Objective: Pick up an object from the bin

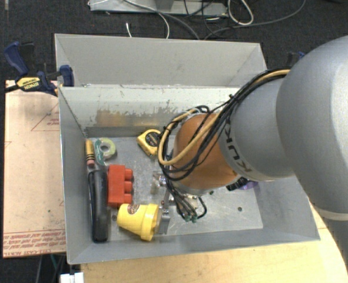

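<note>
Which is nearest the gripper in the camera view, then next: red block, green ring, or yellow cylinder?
1. Yellow cylinder, just left of the gripper.
2. Red block, farther left.
3. Green ring, upper-left corner of the bin floor.

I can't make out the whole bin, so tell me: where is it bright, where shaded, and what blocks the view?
In the camera view, light falls evenly on the bin's back wall; the arm and its orange cover hide the floor's right part and seem to shade it beneath; the yellow thing and red block lie well lit at left.
</note>
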Action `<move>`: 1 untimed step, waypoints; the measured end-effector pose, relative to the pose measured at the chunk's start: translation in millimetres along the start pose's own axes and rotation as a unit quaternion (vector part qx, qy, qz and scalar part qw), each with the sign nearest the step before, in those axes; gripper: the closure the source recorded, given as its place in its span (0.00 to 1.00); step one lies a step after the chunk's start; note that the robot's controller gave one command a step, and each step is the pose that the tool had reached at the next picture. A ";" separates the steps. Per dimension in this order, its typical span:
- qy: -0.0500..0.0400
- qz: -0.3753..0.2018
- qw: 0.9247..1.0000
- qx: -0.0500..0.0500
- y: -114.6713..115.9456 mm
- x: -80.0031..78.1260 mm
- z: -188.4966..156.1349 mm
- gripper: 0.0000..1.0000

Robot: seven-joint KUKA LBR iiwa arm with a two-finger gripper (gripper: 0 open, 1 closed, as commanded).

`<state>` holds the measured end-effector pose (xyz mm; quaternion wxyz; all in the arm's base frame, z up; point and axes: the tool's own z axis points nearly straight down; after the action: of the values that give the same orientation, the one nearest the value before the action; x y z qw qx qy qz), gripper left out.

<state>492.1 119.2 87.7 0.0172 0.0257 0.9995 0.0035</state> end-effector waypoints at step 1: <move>-0.002 -0.002 1.000 -0.002 46.5 -3.2 -21.6 0.00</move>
<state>497.0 165.4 109.7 0.0191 0.0237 0.9995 0.0055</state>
